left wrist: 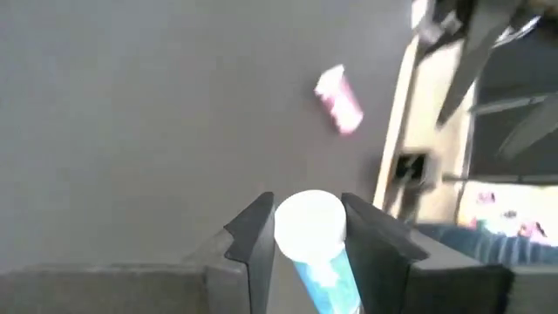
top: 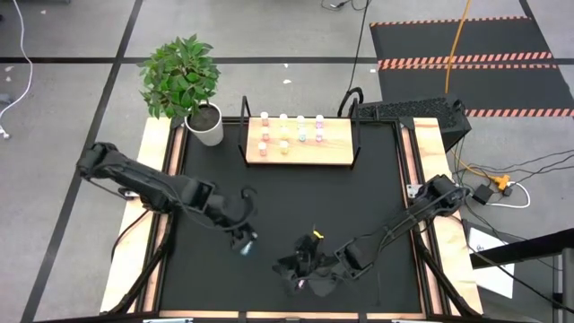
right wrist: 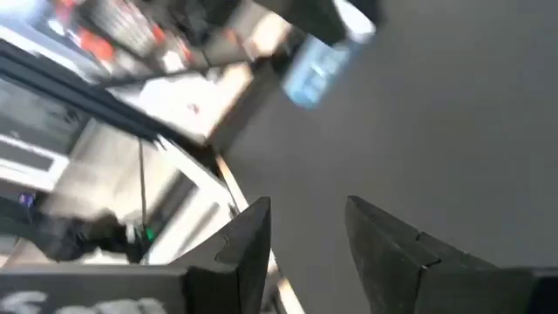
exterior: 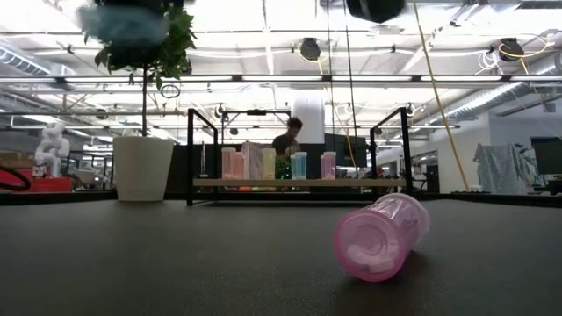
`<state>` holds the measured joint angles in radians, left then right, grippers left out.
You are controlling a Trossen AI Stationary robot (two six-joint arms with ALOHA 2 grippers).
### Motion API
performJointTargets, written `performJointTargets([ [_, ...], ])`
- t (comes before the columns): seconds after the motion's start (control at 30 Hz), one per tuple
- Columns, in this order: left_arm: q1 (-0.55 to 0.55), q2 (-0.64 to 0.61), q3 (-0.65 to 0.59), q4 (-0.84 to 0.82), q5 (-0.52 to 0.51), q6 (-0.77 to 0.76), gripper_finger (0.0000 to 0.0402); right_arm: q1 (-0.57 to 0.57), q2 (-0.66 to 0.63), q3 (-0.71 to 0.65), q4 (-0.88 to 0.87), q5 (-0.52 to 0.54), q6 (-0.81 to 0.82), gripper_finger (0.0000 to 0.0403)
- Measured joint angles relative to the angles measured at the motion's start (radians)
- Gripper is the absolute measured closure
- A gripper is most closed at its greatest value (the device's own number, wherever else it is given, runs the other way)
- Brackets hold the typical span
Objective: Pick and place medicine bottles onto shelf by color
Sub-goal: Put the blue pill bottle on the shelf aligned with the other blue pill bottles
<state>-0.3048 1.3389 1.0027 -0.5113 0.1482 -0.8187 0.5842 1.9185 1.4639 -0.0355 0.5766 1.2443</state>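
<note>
Small blue-teal cylindrical medicine bottle with white cap (left wrist: 312,237): clamped between the two dark fingers of the left gripper (left wrist: 305,228), cap end pointing toward the wrist. Seen from above, the left gripper (top: 244,239) sits over the black mat (top: 269,197) in the near-centre area, bottle off the surface.

Pink translucent bottle (exterior: 380,235): lying on its side on the mat, alone, well apart from the other bottles. The left wrist view shows it (left wrist: 338,99) beyond the held bottle.

Light tan wooden shelf board with black metal end posts (top: 332,157): at the far side of the mat. Row of pink, yellow, teal and pink bottles (top: 291,130) standing upright on it.

Right gripper (top: 309,269): near the front edge of the mat, fingers parted, nothing between them; its own view (right wrist: 307,228) confirms the gap.

White pot with leafy green plant (top: 204,124): far-left corner, just beside the shelf.

A person (exterior: 287,140) shows in the room beyond the shelf.
</note>
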Motion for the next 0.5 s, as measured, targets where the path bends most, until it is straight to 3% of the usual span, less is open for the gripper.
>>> performJointTargets([
  [0.23, 0.015, -0.046, 0.130, 0.152, -0.077, 0.182, 0.0277, -0.022, -0.040, 0.000, 0.240, 0.223, -0.349, 0.0260],
  [0.5, 0.030, -0.046, 0.247, 0.183, -0.079, 0.268, 0.0277, -0.056, -0.068, 0.000, 0.413, 0.201, -0.525, 0.0247],
])
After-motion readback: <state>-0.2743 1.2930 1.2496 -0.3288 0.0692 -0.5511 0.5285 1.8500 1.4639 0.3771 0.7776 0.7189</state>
